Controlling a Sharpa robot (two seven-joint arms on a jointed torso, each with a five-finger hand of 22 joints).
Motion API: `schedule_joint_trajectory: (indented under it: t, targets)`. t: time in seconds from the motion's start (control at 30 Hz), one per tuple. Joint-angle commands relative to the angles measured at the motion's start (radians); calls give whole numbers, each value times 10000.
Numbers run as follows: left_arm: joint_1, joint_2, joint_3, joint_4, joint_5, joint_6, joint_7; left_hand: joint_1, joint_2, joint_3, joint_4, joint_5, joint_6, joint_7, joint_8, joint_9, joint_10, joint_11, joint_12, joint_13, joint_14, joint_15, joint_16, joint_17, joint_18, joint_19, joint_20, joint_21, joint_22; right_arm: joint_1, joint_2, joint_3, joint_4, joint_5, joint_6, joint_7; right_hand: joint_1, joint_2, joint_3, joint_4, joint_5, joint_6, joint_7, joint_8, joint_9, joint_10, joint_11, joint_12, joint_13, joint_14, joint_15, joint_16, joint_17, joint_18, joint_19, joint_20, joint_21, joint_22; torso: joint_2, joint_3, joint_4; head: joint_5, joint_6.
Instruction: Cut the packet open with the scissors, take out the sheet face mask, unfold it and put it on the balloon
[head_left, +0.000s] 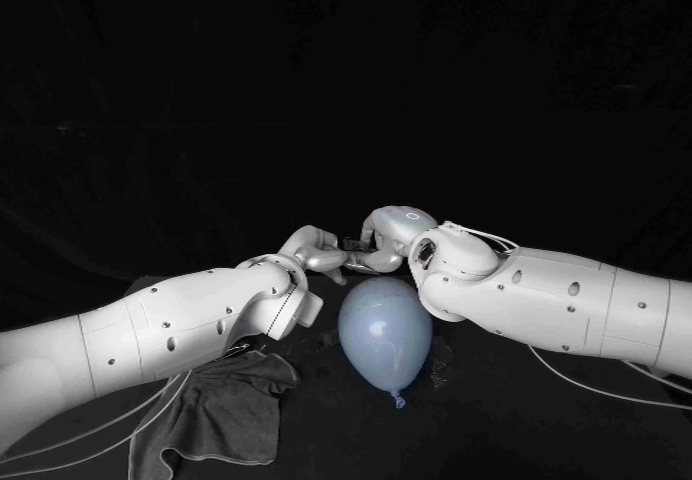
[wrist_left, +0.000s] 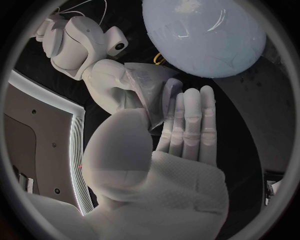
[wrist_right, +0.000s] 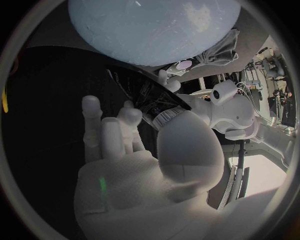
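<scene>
Just behind the balloon (head_left: 385, 330), which lies on the black table (head_left: 548, 430), the two hands meet with the packet (wrist_left: 149, 87) stretched between them. The left hand (head_left: 320, 252) pinches one end: the packet sits between its thumb and its straight, close-set fingers (wrist_left: 190, 120). The right hand (head_left: 387, 232) grips the other end under its thumb (the barcode edge shows there), with its remaining fingers extended and slightly apart. A grey cloth (head_left: 231, 395) lies under the left arm.

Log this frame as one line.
left hand: holds packet | right hand: holds same packet | balloon: on table, bare | cloth: left of balloon
</scene>
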Motion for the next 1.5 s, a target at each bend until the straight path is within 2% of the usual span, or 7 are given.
schedule_joint_trajectory:
  t: [0.03, 0.37, 0.77, 0.97, 1.2, 1.33, 1.5]
  targets:
    - [141, 0, 39, -34, -39, 22, 164, -386, -88, 886, -825, 10, 70, -46, 88, 442, 459, -310, -69, 11, 80, -37, 69, 27, 79, -87, -74, 281, 185, -18, -178, -24, 118, 916, -642, 1505, 243, -200, -239, 112, -236, -296, 167, -237, -137, -687, 148, -546, -528, -757, 153, -424, -736, 78, -273, 153, -478, -190, 1, 7, -3, 36, 10]
    - [487, 3, 24, -229, 59, 525, -341, -1252, -107, 1520, -1577, 28, 182, -102, 148, 663, 741, -380, -306, 43, 130, -89, 209, 69, 76, -593, -127, 1159, 773, 61, -969, -26, 1088, 1326, -1828, 3489, 855, -218, -605, 268, -679, -465, 217, -435, -297, -1035, 219, -329, -854, -1270, 233, -473, -1212, 188, -304, 346, -931, -365, 6, 12, -5, 152, 11]
    - [737, -16, 7, -407, -342, 1477, -1413, -1525, -120, 1727, -1902, 51, 267, -134, 132, 745, 857, -404, -424, 59, 103, -108, 325, 143, 69, -915, -117, 1572, 1052, 141, -1925, -25, 2072, 852, -3579, 4546, 1761, -25, -401, 271, -540, 21, 129, -421, -422, 156, 103, 1713, 71, 219, 110, 786, 274, 246, 280, 294, -685, -46, 10, 3, 3, 302, 9]
    - [757, 1, 5, -408, -602, 1630, -1763, -1644, -96, 1796, -2037, 59, 322, -152, 128, 794, 947, -425, -461, 82, 109, -127, 497, 245, 84, -1041, -120, 1873, 1241, 148, -2233, -18, 2396, 500, -3958, 4587, 2104, -18, -200, 167, -636, 450, 55, -386, -484, 1146, 15, 3313, 1242, 1127, 42, 1422, 1403, 28, 1203, 228, 802, 592, 22, -7, 20, 372, -2]
    - [771, 45, 4, -453, -752, 1641, -2017, -1782, -113, 1931, -2202, 114, 403, -189, 141, 870, 1073, -466, -478, 127, 165, -171, 745, 333, 100, -1157, -162, 2312, 1508, 150, -2444, -8, 2912, -137, -3809, 4623, 2534, 480, 2, -25, -284, 1200, -206, -248, -493, 2589, -215, 5351, 3066, 2374, -186, 2106, 3137, -318, 2515, 11, 3067, 1310, 11, -1, -2, 501, -73]
    - [779, 89, 1, -492, -793, 1658, -2136, -1900, -159, 2022, -2296, 339, 461, -217, 162, 926, 1153, -494, -476, 164, 195, -200, 873, 356, 104, -1231, -197, 2580, 1667, 150, -2380, -5, 3129, -529, -3169, 4406, 2503, 749, -73, -52, -361, 1348, -261, -316, -509, 3162, -272, 6093, 3806, 2863, -256, 2324, 3895, -518, 3166, -84, 4268, 1556, 6, 5, 11, 531, -99]
    - [789, 151, -2, -538, -814, 1704, -2218, -1991, -188, 2060, -2347, 533, 487, -231, 172, 964, 1187, -509, -483, 187, 208, -215, 947, 357, 104, -1293, -217, 2751, 1768, 150, -2172, -5, 3242, -1078, -1985, 3832, 2415, 825, -158, -47, -443, 1434, -301, -353, -505, 3425, -303, 6477, 4205, 3049, -287, 2405, 4209, -593, 3408, -122, 4725, 1647, 7, -8, -8, 524, -112]
